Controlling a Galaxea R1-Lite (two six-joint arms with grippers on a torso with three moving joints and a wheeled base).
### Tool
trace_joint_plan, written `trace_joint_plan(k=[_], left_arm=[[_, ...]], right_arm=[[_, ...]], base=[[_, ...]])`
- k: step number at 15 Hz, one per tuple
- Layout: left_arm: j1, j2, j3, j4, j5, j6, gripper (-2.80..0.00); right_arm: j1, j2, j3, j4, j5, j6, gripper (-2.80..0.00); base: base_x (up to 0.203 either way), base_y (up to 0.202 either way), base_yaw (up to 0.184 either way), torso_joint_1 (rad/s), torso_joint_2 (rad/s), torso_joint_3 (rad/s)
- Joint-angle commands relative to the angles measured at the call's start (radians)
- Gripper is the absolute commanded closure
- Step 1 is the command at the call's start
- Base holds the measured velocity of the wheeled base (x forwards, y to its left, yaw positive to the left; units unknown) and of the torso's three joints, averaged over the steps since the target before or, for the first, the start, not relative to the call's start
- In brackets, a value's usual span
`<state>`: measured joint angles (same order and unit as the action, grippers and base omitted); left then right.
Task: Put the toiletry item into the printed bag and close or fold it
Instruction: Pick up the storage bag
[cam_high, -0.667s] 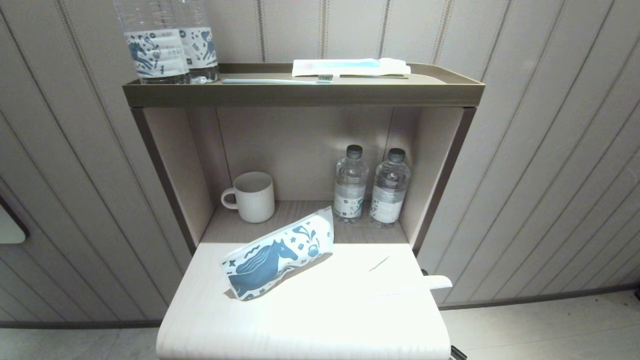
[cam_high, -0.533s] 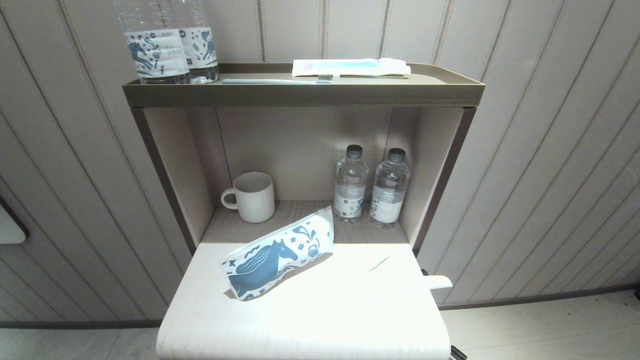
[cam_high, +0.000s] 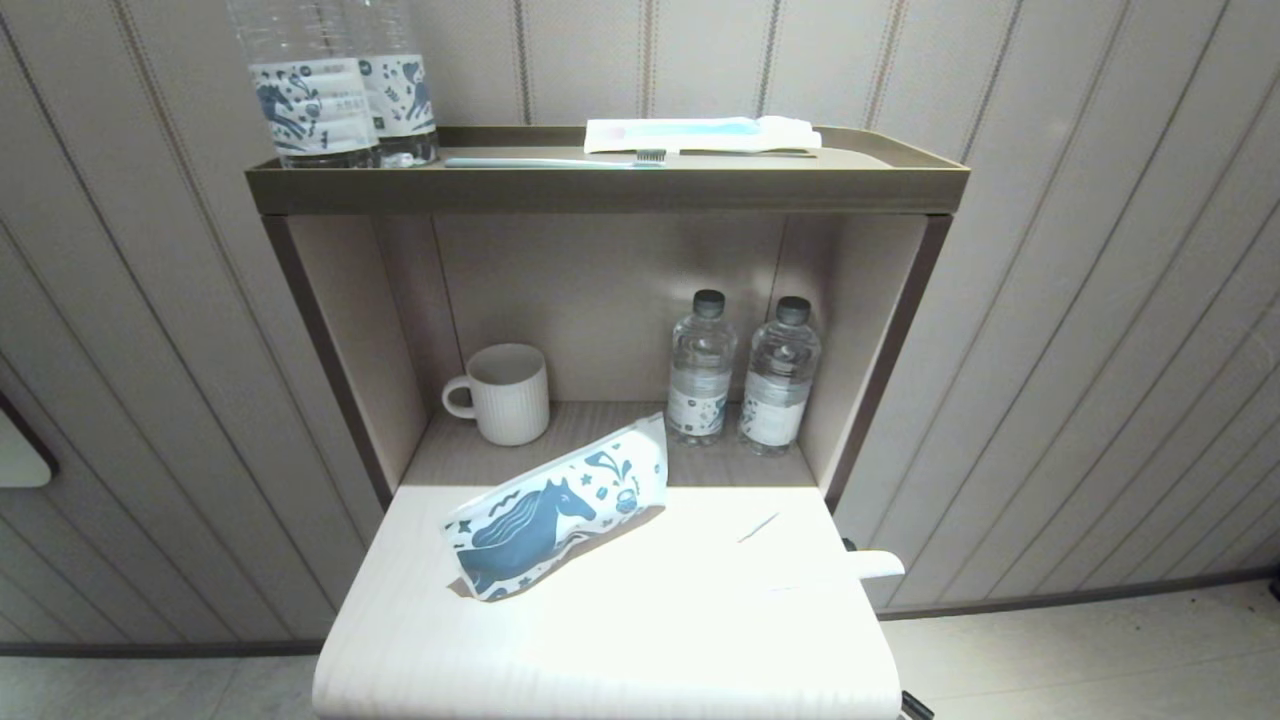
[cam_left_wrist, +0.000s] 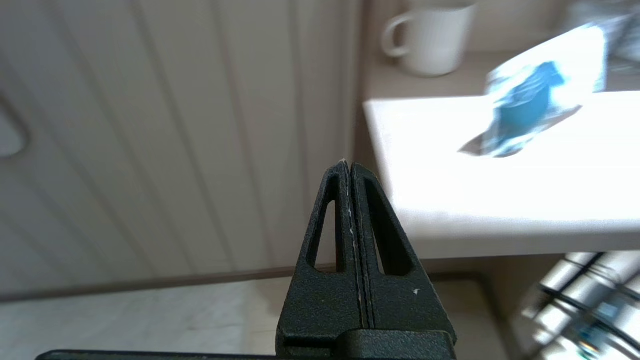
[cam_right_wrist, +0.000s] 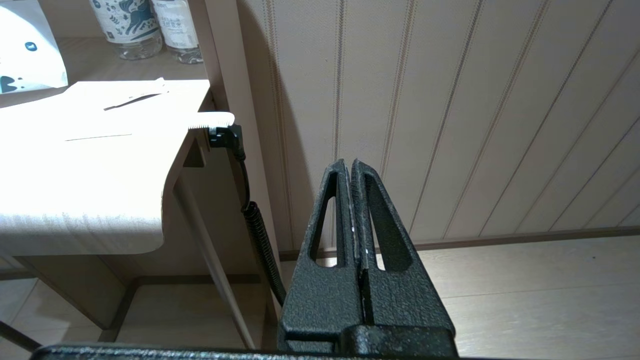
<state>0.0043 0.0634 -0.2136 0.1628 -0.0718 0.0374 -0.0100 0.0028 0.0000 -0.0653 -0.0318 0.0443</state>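
The left gripper (cam_left_wrist: 348, 167) hangs low beside the surface's (cam_high: 600, 640) left edge, off the head view, its two black fingers pressed together on nothing. On the upper shelf (cam_high: 600, 188), at its left end, stand two large water bottles (cam_high: 335, 95) whose labels carry a dark blue horse print and small lines of writing too fine to read. Along that shelf to the right lie a pale-blue-handled toothbrush (cam_high: 555, 161) and a white packet with a blue stripe (cam_high: 700, 134). In the niche below, a ribbed white mug (cam_high: 505, 392) sits on the left and two small capped water bottles (cam_high: 740, 375) on the right, their labels also blue-printed and unreadable. The printed bag (cam_high: 555, 510) lies tilted on the bright surface, left of centre, its horse and stars facing up. The toiletry item (cam_high: 850, 567) rests at the surface's right edge, its rounded end overhanging; glare washes it out, and in the right wrist view it appears to show fine teeth, possibly a comb. The right gripper (cam_right_wrist: 351, 167) hangs low to the right of the surface, fingers together and empty.
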Motion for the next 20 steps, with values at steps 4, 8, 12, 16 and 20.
trace_joint_plan(k=[4,8,12,16,20], left_arm=[[0.0,0.382,-0.26,0.058,-0.193,-0.011,0.0],[-0.007,0.685,-0.412,0.104,-0.539,-0.011,0.0],[-0.049,0.856,-0.456,0.13,-0.681,-0.002,-2.8],[-0.082,0.99,-0.459,0.08,-0.688,0.051,-2.8],[-0.198,1.102,-0.444,-0.023,-0.686,0.105,-2.8]], right_arm=[[0.0,0.002,0.0,-0.001,0.0,0.0,0.0],[-0.001,0.002,0.0,-0.001,0.0,0.0,0.0],[-0.001,0.002,0.0,-0.001,0.0,-0.001,0.0],[-0.001,0.002,0.0,-0.001,0.001,0.0,0.0],[0.001,0.002,0.0,-0.001,0.0,0.0,0.0]], base=[[0.0,0.0,0.0,0.0,0.0,0.0],[0.0,0.0,0.0,0.0,0.0,0.0],[0.0,0.0,0.0,0.0,0.0,0.0],[0.0,0.0,0.0,0.0,0.0,0.0],[0.0,0.0,0.0,0.0,0.0,0.0]])
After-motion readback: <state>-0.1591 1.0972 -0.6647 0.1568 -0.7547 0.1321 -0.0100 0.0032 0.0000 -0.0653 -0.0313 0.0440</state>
